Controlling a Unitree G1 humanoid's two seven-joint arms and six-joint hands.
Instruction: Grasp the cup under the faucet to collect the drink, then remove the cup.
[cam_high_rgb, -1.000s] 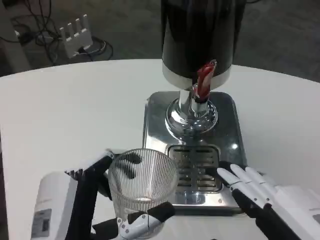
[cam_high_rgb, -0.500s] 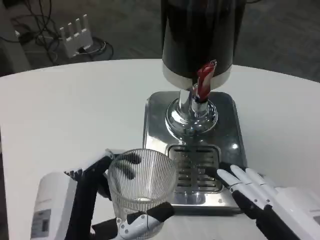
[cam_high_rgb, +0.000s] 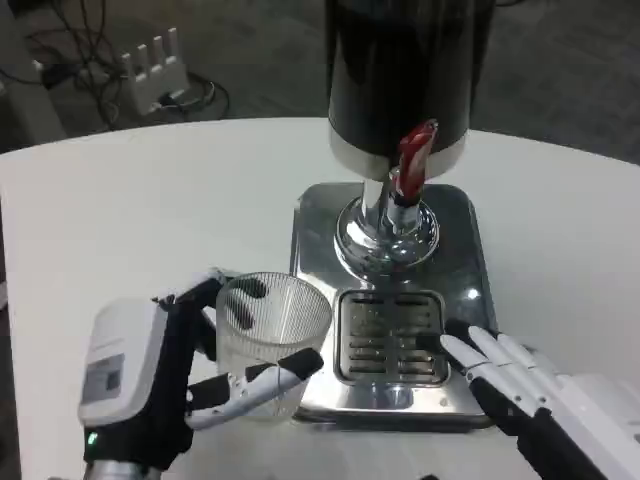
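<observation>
A white round surface (cam_high_rgb: 150, 210) fills most of the frame, its curved far edge running across the upper part, and beyond it lies a dark floor (cam_high_rgb: 260, 60). In the upper left of the frame, on that floor, sit a white router and a tangle of dark cables (cam_high_rgb: 60, 55). At centre right stands the drink dispenser (cam_high_rgb: 410, 70), a black drum with a silver band, on a shiny metal base tray (cam_high_rgb: 470, 250); its red-handled faucet (cam_high_rgb: 414, 155) points down over a slotted drip grate (cam_high_rgb: 392, 337). The clear ribbed cup (cam_high_rgb: 272, 335) is in the lower left of centre, just beside the left edge of the base tray and clear of the spot beneath the faucet. The left robot hand (cam_high_rgb: 200, 375) grips the cup, with dark fingers behind its far wall and a black-tipped white finger across its near side. The right robot hand (cam_high_rgb: 510, 375), in the lower right of the frame, holds nothing; its fingers lie spread, the tips reaching the front right corner of the tray near the grate.
</observation>
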